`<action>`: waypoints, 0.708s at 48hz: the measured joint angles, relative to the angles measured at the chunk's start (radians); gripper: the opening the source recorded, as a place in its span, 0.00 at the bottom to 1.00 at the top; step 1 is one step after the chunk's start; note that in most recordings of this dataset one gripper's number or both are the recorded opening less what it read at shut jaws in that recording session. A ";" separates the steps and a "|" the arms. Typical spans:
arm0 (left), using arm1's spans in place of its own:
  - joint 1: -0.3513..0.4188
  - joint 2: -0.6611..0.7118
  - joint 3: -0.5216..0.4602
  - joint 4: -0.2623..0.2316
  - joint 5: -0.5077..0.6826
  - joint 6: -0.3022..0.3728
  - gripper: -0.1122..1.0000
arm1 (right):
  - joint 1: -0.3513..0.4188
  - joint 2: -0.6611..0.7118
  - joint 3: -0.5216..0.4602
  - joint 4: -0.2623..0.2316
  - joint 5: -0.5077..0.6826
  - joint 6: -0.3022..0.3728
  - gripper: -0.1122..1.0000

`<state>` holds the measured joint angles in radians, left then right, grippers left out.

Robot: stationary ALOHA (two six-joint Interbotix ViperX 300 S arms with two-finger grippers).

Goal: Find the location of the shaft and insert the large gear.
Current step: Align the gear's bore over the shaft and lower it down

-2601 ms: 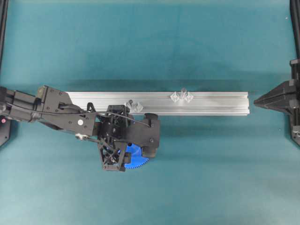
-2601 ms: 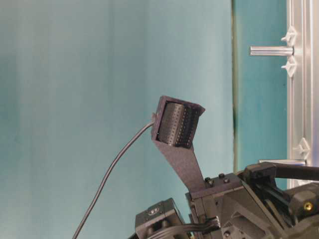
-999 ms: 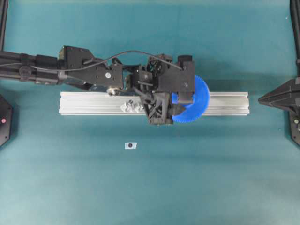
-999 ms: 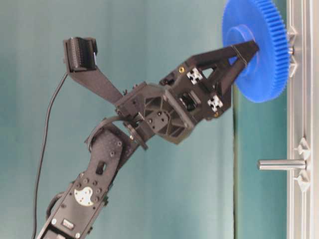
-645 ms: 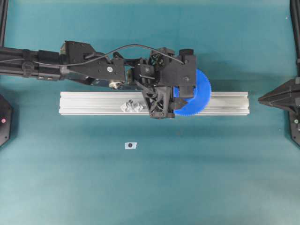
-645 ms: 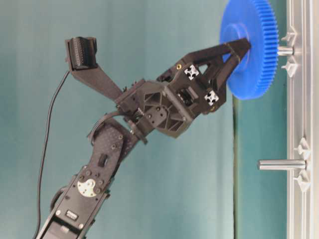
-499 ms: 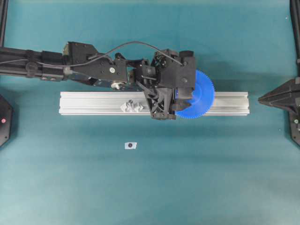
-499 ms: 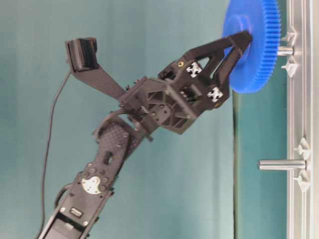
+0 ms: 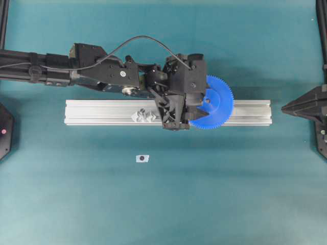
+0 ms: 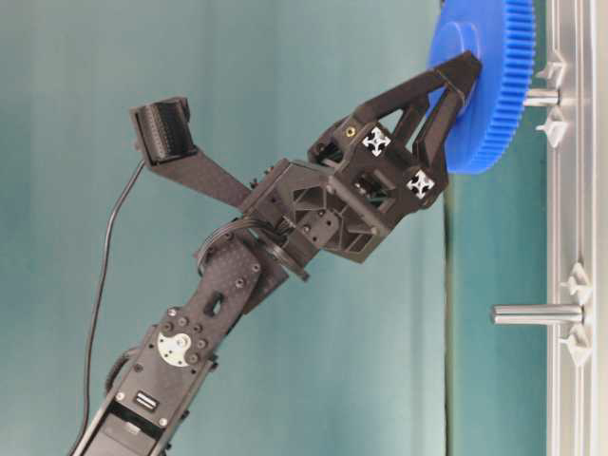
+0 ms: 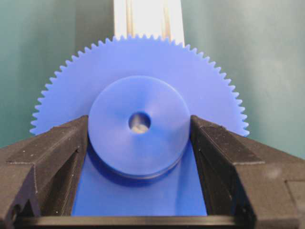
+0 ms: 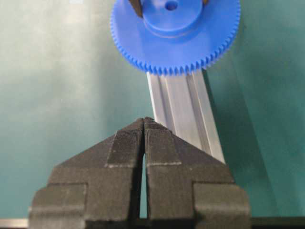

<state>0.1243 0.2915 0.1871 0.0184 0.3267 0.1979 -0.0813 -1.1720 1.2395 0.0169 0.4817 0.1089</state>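
1. My left gripper (image 10: pixel 454 74) is clamped on the hub of the gear (image 9: pixel 214 108); in the wrist view one finger (image 11: pixel 45 157) presses each side of the hub, so the jaws stand wide only because the hub fills them.
2. The gear hangs over the rail (image 9: pixel 102 112), its centre hole (image 11: pixel 139 122) showing something pale inside, which I take to be the tip of the shaft (image 10: pixel 541 97).
3. From table level, the gear face sits tilted against the shaft's line, with bare metal between the gear and the rail; I judge insertion begun at most, not finished.
4. Risk: pushing on while tilted could jam the hole on the shaft or bend it; the cause would be wrist angle, not position.
5. Risk: the hub is round and smooth, so side load may let it pivot or slip between the fingers.
6. Risk: a second shaft (image 10: pixel 537 313) stands further along the rail; drifting along the rail would lose alignment.
7. My right gripper (image 12: pixel 144 131) rests apart from the work, jaws together, holding nothing.
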 measured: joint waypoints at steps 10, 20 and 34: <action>0.002 0.002 -0.021 0.000 0.035 -0.005 0.74 | 0.000 -0.002 0.000 0.000 -0.006 0.000 0.11; 0.005 0.002 -0.031 0.000 0.078 -0.014 0.74 | -0.002 0.000 0.000 0.000 -0.006 0.000 0.11; 0.018 0.002 -0.043 0.000 0.089 -0.061 0.74 | -0.002 -0.002 0.005 0.000 -0.014 0.000 0.11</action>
<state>0.1427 0.2930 0.1442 0.0184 0.4157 0.1365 -0.0828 -1.1735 1.2441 0.0169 0.4679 0.1089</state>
